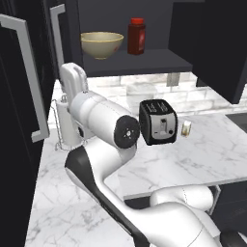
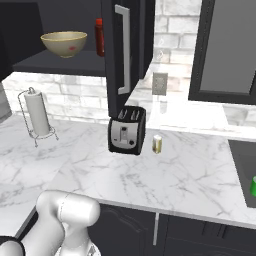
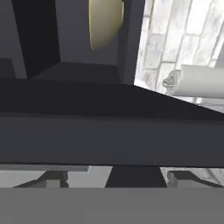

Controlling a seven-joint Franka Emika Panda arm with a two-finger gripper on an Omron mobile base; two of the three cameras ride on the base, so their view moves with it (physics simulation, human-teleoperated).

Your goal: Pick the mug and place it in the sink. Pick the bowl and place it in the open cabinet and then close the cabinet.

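The tan bowl (image 1: 101, 44) (image 2: 64, 43) sits on the shelf of the open black cabinet (image 1: 144, 65) (image 2: 70, 66), next to a red bottle (image 1: 136, 36). Rolled sideways in the hand view, the bowl (image 3: 105, 22) appears at the top. My gripper (image 3: 116, 179) is open, its two fingertips (image 3: 52, 178) wide apart at the bottom. A dark cabinet door panel (image 3: 109, 135) runs straight across in front of it. A sliver of the green mug (image 2: 253, 186) lies in the black sink (image 2: 242, 165) at the right edge.
A black toaster (image 1: 157, 121) (image 2: 127, 130) and a small brass cylinder (image 1: 186, 128) (image 2: 157, 144) stand on the marble counter. A paper towel holder (image 1: 67, 125) (image 2: 37, 117) (image 3: 197, 81) stands at the left. Both cabinet doors (image 1: 24, 77) (image 2: 125, 50) stand open.
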